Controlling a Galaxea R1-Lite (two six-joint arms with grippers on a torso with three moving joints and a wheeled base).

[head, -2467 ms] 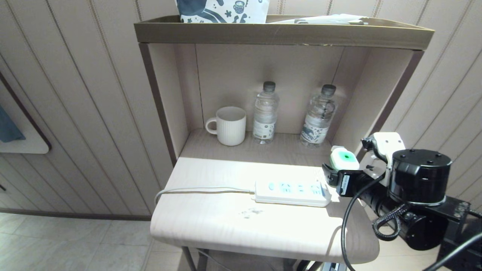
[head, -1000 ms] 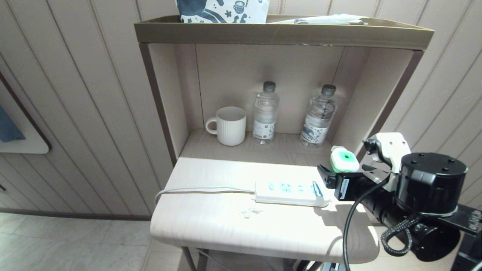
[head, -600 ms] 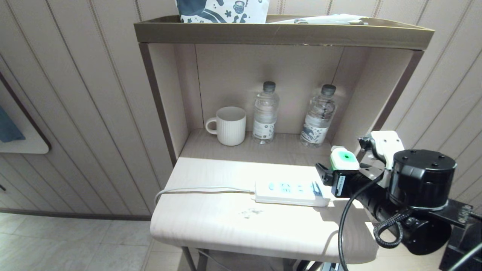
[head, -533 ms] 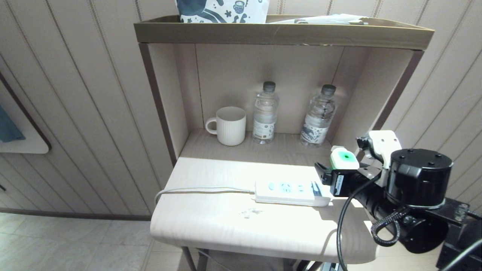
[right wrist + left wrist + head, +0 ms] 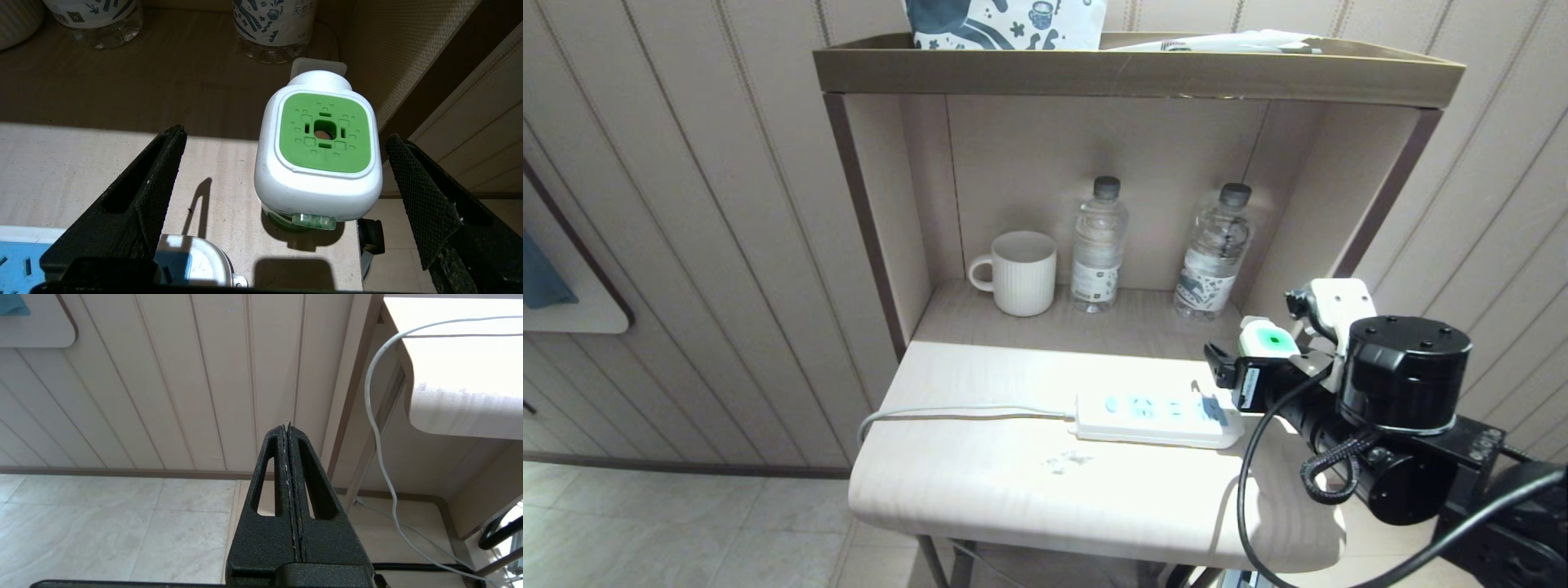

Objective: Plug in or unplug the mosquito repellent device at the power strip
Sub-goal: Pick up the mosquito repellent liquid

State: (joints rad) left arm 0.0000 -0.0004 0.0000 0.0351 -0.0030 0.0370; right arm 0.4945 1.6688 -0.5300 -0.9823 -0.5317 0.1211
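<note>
Water bottles: two clear ones (image 5: pixel 1098 245) (image 5: pixel 1213 251), upright at the back of the shelf niche.
Mug: one white ribbed mug (image 5: pixel 1018 272), left of the bottles.
Power strip: one power strip (image 5: pixel 1156 417), flat on the tabletop (image 5: pixel 1013 482); its long axis runs left to right, cord (image 5: pixel 947 411) leaving leftward.
Mosquito repellent device: one mosquito repellent device (image 5: pixel 320 153), unplugged, standing on the table's right rear corner just past the strip's right end, green vented face up.
Right gripper: right gripper (image 5: pixel 282 175) spread wide, one finger on each side of the device, not touching it.
Left gripper: left gripper (image 5: pixel 288 428) pressed together, down beside the table leg, facing the wall.
</note>
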